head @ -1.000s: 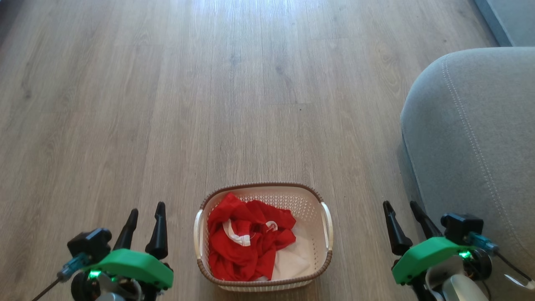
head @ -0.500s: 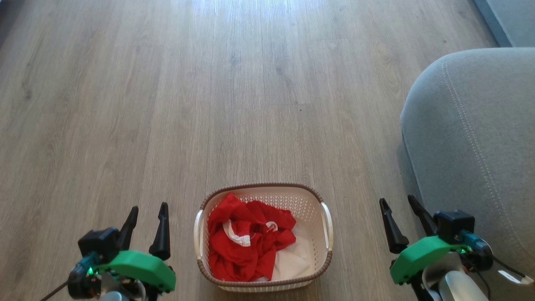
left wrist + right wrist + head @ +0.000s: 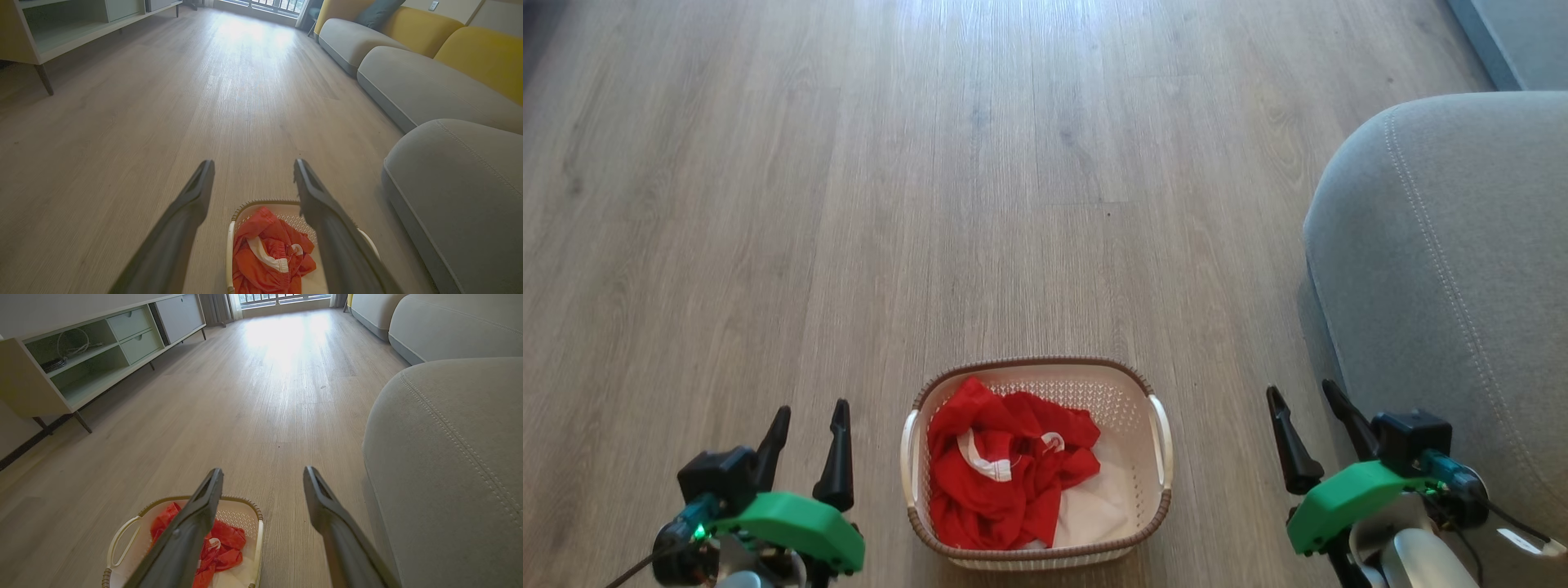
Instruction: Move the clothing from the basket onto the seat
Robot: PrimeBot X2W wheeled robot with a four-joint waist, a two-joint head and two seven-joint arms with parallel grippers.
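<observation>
Claws spread, empty: left gripper (image 3: 811,411) and right gripper (image 3: 1299,390) flank basket (image 3: 1033,362) on floor (image 3: 1013,163); clothing (image 3: 1005,482) lies heaped inside, likely light and limp, best pinched at raised red fold near white trim; seat (image 3: 1445,269) stands near, right

Sunlit wood floor (image 3: 1013,163), low cabinet (image 3: 135,339) opposite a yellow-backed sofa (image 3: 412,81).

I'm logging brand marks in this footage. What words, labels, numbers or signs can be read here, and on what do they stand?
None can be read.
The red clothing has a small white patch near its neck trim, too small to tell whether it bears print.
No lettering shows on the basket, the seat, the left gripper or the right gripper.
</observation>
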